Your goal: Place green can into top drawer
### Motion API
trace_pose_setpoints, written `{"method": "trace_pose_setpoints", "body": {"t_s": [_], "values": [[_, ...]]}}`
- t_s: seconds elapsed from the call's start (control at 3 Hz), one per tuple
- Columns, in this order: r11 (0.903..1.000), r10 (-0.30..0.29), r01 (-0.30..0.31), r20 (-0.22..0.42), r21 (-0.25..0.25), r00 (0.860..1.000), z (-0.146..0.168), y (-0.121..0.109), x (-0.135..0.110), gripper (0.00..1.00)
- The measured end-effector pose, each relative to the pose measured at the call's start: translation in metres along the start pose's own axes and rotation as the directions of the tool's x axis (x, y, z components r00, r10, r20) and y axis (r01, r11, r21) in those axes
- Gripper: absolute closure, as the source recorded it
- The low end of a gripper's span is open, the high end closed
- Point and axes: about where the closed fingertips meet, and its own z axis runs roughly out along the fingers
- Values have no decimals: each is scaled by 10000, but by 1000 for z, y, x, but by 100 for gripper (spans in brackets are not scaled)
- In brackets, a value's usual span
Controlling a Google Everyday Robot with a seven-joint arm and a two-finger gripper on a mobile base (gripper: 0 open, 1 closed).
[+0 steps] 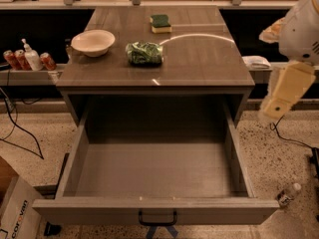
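Observation:
The green can (pixel 144 53) lies on its side in the middle of the grey cabinet top (pixel 199 63), to the right of the bowl. The top drawer (pixel 154 171) is pulled fully open below it and its inside is bare; its small dark handle (pixel 157 218) is at the centre of the front panel. A white and cream part of my arm (pixel 285 92) shows at the right edge, beside the cabinet and level with its top. My gripper is in view there, open.
A cream bowl (pixel 93 42) stands at the left of the top. A green-and-yellow sponge (pixel 160 23) lies at the back. Red cans (pixel 14 59) and a pump bottle (pixel 32 57) stand on a side shelf at left. A small bottle (pixel 288 194) lies on the floor at right.

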Motion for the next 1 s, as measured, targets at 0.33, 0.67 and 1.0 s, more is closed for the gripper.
{"method": "trace_pose_setpoints", "body": {"t_s": [0.33,0.67,1.0], "values": [[9993,-288,252,1396,276,9898,21,-29,-35,0],[9978,-648,587,2509,318,9658,42,-57,-70,0],[9958,-920,885,3155,253,9444,60,-85,-99,0]]}}
